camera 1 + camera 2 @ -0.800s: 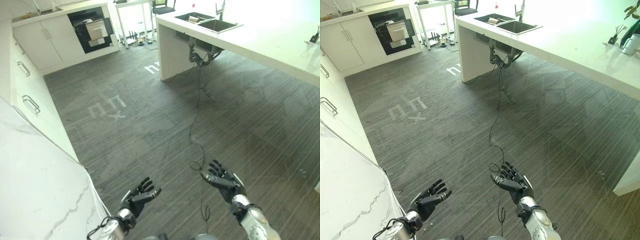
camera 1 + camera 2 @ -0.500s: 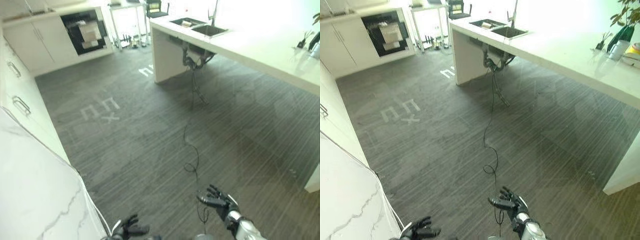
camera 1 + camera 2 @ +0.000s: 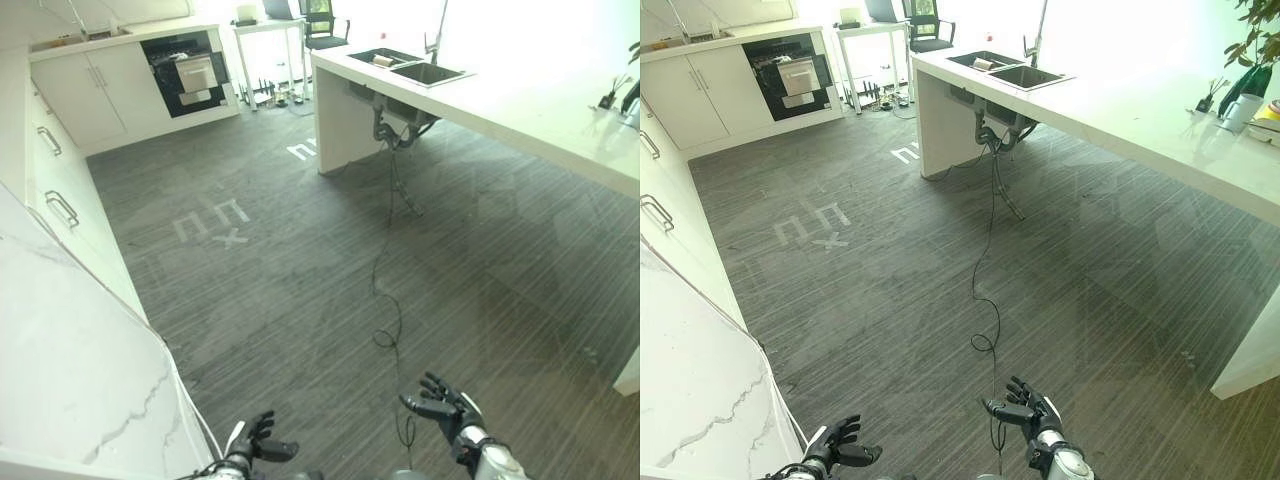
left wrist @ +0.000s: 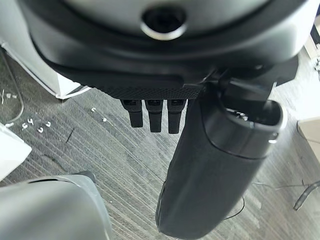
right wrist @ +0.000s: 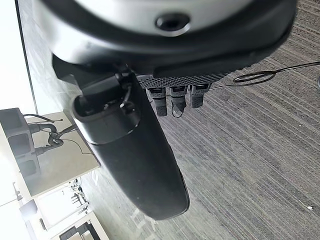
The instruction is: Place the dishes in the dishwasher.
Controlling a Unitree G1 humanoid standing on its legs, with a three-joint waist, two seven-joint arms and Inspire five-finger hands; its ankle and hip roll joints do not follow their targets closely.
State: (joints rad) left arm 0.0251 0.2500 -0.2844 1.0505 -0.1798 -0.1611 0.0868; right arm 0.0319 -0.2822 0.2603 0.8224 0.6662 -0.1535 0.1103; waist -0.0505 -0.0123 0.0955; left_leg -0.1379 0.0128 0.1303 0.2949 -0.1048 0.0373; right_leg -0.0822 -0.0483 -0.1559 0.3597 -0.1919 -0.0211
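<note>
Both hands, left hand (image 3: 262, 450) and right hand (image 3: 442, 405), have dropped lower, open and empty; dishwasher (image 3: 186, 68) far off.

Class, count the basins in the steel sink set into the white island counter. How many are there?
2: a nearer steel basin beside the tap, and a farther steel basin holding a small object. The white island counter may hide more.

Two head-mounted eye views look steeply down from high over the grey plank floor (image 3: 300, 280), sharing the sink counter (image 3: 1120, 110) and far dishwasher (image 3: 190, 70). Each wrist view peers from very close along its own hand toward that floor.
</note>
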